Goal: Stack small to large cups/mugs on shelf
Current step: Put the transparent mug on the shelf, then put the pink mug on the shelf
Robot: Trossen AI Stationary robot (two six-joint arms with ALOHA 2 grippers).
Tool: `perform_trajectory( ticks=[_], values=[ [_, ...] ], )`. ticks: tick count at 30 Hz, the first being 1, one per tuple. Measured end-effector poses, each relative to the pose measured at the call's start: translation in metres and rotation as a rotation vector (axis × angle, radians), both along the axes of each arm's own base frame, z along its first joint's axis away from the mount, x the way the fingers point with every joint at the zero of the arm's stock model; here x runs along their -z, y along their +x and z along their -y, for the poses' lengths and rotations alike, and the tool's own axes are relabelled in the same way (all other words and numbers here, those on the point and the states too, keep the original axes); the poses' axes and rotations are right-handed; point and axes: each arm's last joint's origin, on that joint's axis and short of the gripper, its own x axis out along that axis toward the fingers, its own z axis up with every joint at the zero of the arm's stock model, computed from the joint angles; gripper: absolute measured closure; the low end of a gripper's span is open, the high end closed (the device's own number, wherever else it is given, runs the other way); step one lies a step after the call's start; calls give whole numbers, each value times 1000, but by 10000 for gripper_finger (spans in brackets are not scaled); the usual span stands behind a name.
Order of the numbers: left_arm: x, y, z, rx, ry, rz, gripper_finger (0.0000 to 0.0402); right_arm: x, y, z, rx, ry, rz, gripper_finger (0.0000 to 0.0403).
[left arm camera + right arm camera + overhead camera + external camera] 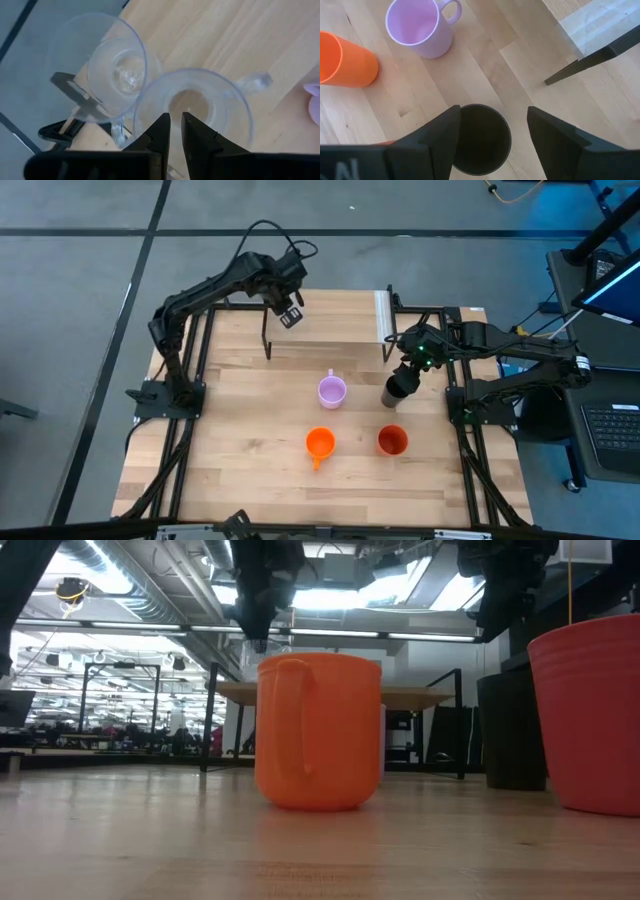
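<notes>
Two clear glasses (115,70) (200,95) stand side by side on the shelf (330,320), near its left end. My left gripper (175,125) (290,313) is shut, pointing down over the mouth of the handled one. The black cup (481,137) (397,390) stands upright on the table by the shelf's white-strip end. My right gripper (492,120) (408,370) is open above it, a finger on either side in the wrist view. The lilac mug (332,391), orange handled mug (320,443) and orange-red cup (392,441) stand on the table. My left gripper hangs shut over the open mouth (220,85) of the handled clear glass, coming from above. Whether its fingertips touch the glass I cannot tell.
The shelf's black wire legs (590,62) (267,345) stand close to both grippers. In the low view the orange handled mug (318,730) and orange-red cup (590,715) fill the foreground. Bare tabletop lies to the left and near the front edge (230,470).
</notes>
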Motion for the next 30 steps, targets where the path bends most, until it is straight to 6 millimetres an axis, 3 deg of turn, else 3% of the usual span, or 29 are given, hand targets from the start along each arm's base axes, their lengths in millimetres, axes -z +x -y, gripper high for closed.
perform_trajectory(
  ticks=[7, 23, 30],
  values=[
    [11, 2, 1, 15, -81, -60, 360, 0, 0, 0, 0, 0, 0, 171],
    [6, -1, 9, 17, -86, -57, 360, 0, 0, 0, 0, 0, 0, 171],
    [-11, -4, 26, 49, -14, -26, 360, 0, 0, 0, 2, 0, 5, 171]
  ],
)
